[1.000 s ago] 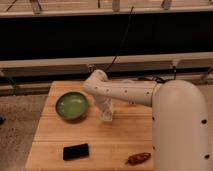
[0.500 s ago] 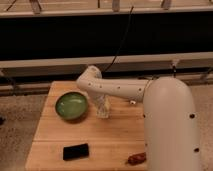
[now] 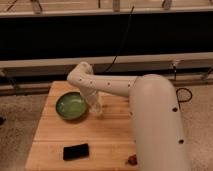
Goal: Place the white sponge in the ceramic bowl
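The ceramic bowl (image 3: 71,106) is green, round and shallow, and sits on the left half of the wooden table (image 3: 110,137). My gripper (image 3: 95,108) hangs just off the bowl's right rim, pointing down at the end of the white arm. A small pale piece shows at the gripper's tip: it looks like the white sponge (image 3: 96,110), pinched there and mostly hidden by the gripper. The bowl looks empty inside.
A flat black phone-like object (image 3: 76,151) lies near the table's front left. A small reddish item (image 3: 132,160) sits at the front edge, beside my white body (image 3: 157,125). Behind the table runs a dark wall with rails.
The gripper has moved left with the pale piece at its tip, from the table's middle to beside the bowl's right rim. The bowl and black object have not shifted on the table.
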Controlling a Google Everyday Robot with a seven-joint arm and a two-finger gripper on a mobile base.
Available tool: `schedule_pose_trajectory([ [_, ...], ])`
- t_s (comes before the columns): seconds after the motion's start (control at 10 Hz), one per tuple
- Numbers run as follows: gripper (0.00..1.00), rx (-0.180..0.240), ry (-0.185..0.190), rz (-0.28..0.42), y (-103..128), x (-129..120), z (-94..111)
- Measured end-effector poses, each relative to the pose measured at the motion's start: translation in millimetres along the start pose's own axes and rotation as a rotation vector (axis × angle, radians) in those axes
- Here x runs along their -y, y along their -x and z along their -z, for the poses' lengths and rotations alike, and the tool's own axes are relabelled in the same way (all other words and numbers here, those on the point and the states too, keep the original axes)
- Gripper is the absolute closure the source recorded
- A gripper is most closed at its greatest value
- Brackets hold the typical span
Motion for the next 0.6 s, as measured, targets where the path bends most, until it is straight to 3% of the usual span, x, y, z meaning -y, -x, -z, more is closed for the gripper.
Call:
schedule_pose_trajectory([
  [0.6,0.97,-0.008,-0.004,0.034,-19,26,20],
])
